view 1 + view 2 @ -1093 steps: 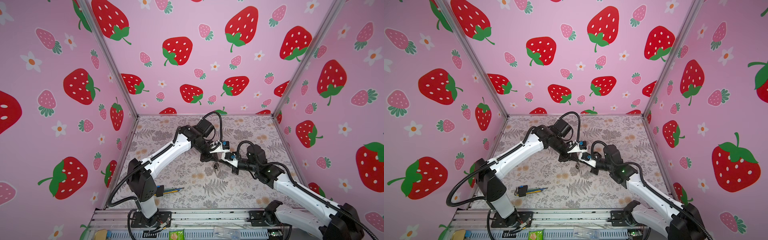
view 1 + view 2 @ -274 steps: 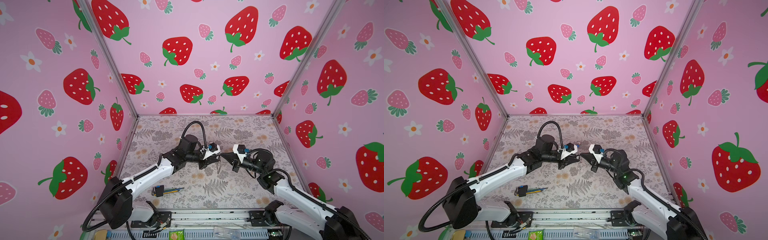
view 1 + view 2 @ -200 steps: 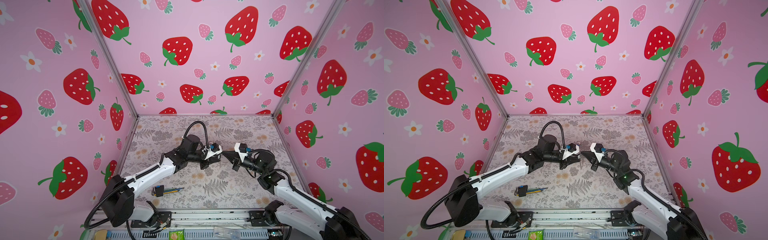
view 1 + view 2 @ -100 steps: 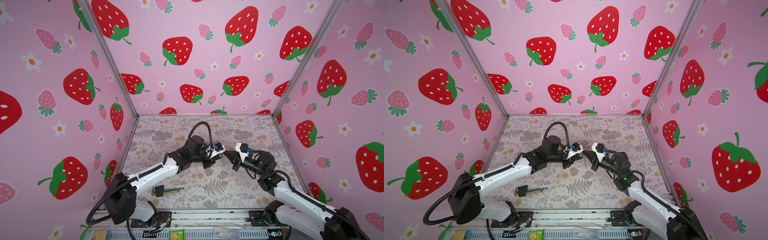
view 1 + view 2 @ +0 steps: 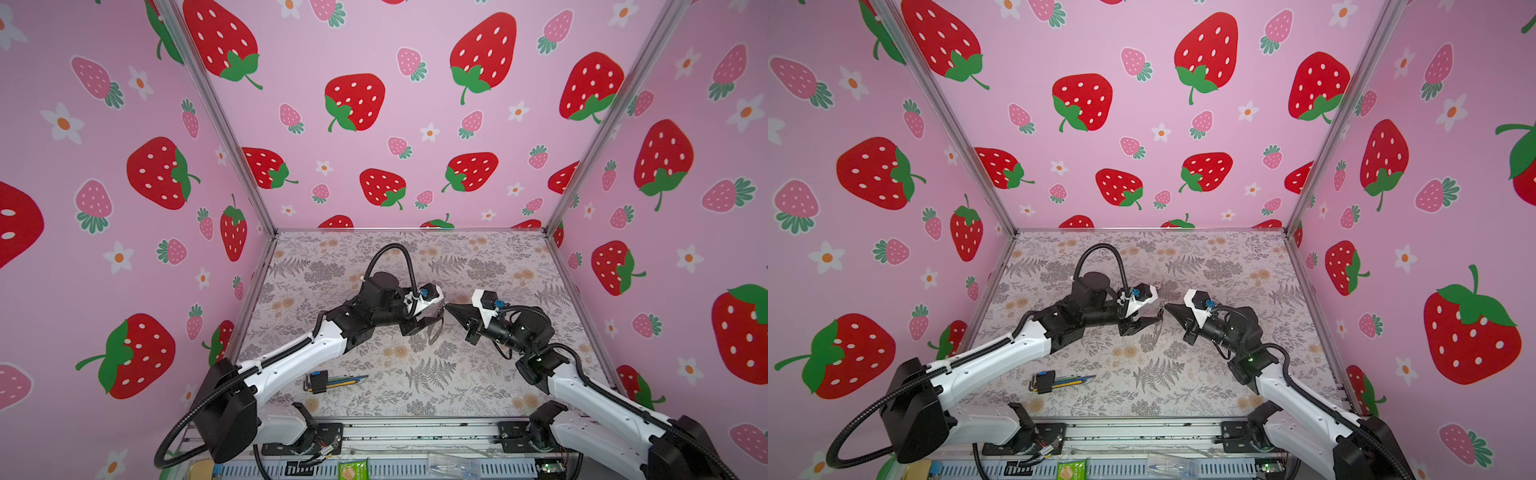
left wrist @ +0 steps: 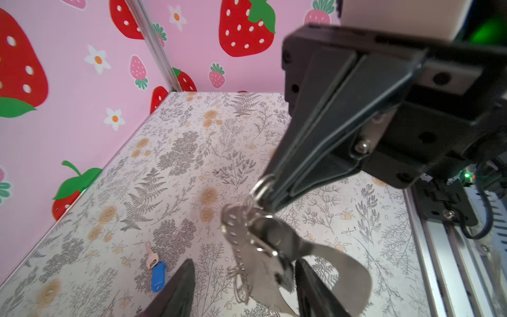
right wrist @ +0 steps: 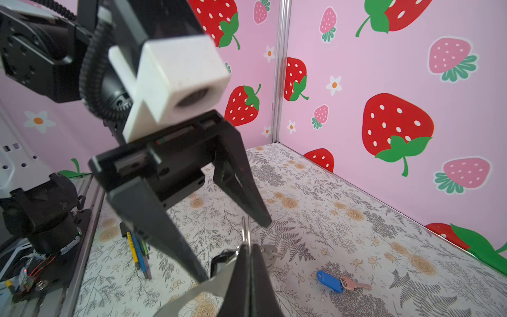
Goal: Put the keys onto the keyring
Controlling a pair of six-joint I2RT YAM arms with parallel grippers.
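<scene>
The left gripper [image 7: 232,248], clamped a moment ago, is now spread, with nothing held. The keyring [image 6: 274,255] is left hanging by one of its rings, pinched in the right gripper [image 6: 267,196]. The blue-tagged key [image 7: 333,281] is seen well apart on the table [image 7: 356,219] and is judged not yet threaded.

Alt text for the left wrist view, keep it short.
The right gripper, shut, pinches a metal ring of the grey keyring, which hangs above the floral table. The open left gripper flanks it, and a blue-tagged key lies on the table beyond.
</scene>
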